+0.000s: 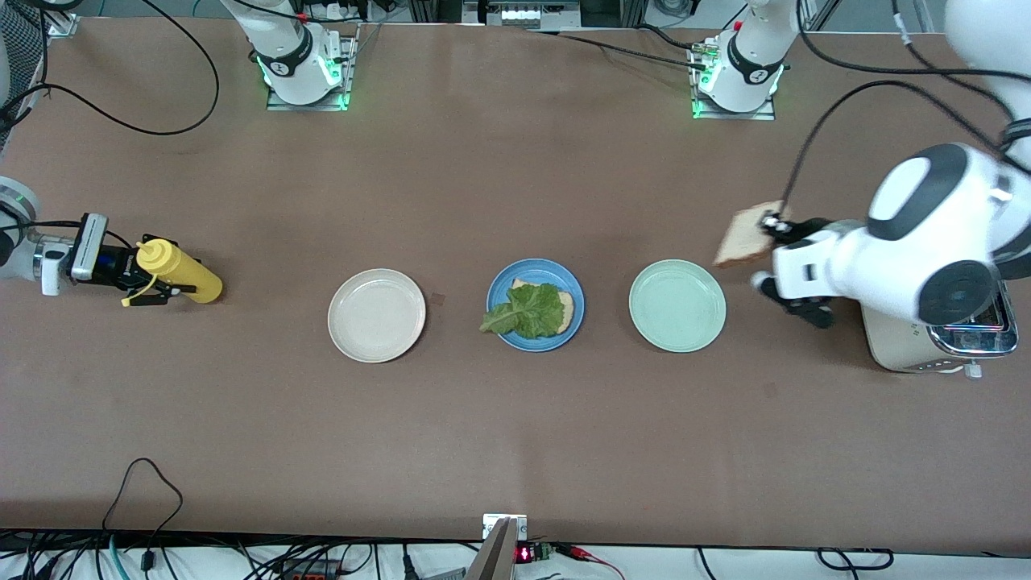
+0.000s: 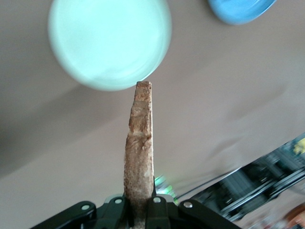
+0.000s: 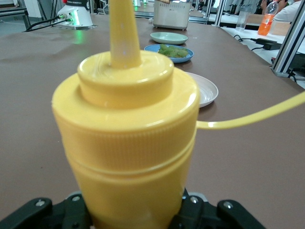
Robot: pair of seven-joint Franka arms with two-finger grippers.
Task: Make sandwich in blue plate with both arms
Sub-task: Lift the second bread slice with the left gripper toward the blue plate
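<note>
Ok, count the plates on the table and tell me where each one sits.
3, in a row: the cream-white plate toward the right arm's end, the blue plate in the middle holding bread and lettuce, the mint-green plate toward the left arm's end.

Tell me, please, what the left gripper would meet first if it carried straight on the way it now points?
Probably the mint-green plate: the left gripper, shut on a bread slice, points toward it, with the blue plate off to one side. Depth is unclear.

Bare counter [image 1: 483,435] lay nearer the front camera than the blue plate [image 1: 499,332]; beside it stood the cream plate [image 1: 376,315] and mint plate [image 1: 676,305], the toaster [image 1: 926,350] past the mint one toward the left arm's end
</note>
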